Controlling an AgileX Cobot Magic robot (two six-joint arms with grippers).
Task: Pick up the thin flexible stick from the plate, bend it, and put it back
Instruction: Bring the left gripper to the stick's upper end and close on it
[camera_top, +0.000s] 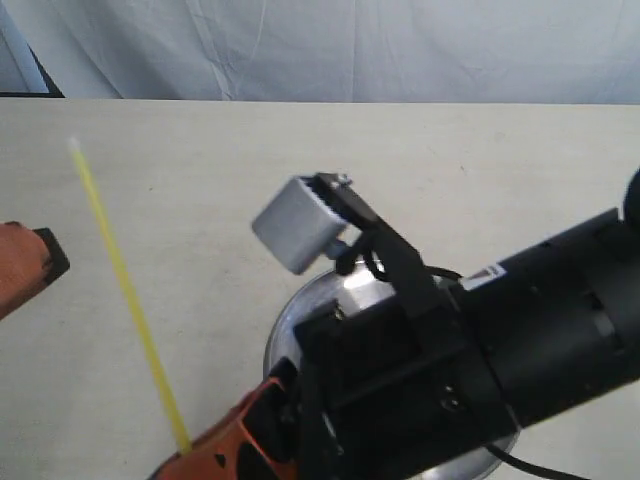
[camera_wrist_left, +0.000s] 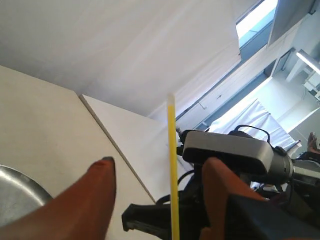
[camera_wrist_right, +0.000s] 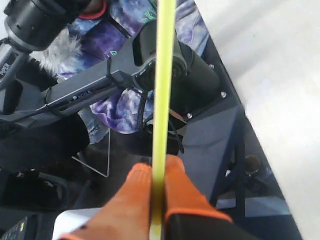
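A small white label (camera_top: 485, 275) sits on the black housing of the right arm above the plate, but its print is too small to read.

The right gripper (camera_wrist_right: 157, 186) has its two orange, matte fingers (camera_wrist_right: 135, 192) clenched together on the thin flexible stick (camera_wrist_right: 164, 75), a bright yellow-green plastic rod. It pinches the rod near one end. That grip is just beside the left rim of the round shiny silver metal plate (camera_top: 298, 312), which is mostly covered by the arm.

From there the stick rises straight and unbent, off the plate. It slants away from the plate to a pale tip over the beige table (camera_top: 200, 180).

The left gripper (camera_wrist_left: 159, 175) is spread wide and grasps nothing. In its wrist view the rod shows in the gap between the rounded orange fingers (camera_wrist_left: 95, 197). In the exterior view the gripper is apart from the rod, on the side away from the plate.

A grey box-shaped camera (camera_top: 298, 225) with smooth rounded corners sits on a black bracket over the plate's far rim. Creased white cloth (camera_top: 350, 50) hangs beyond the table.
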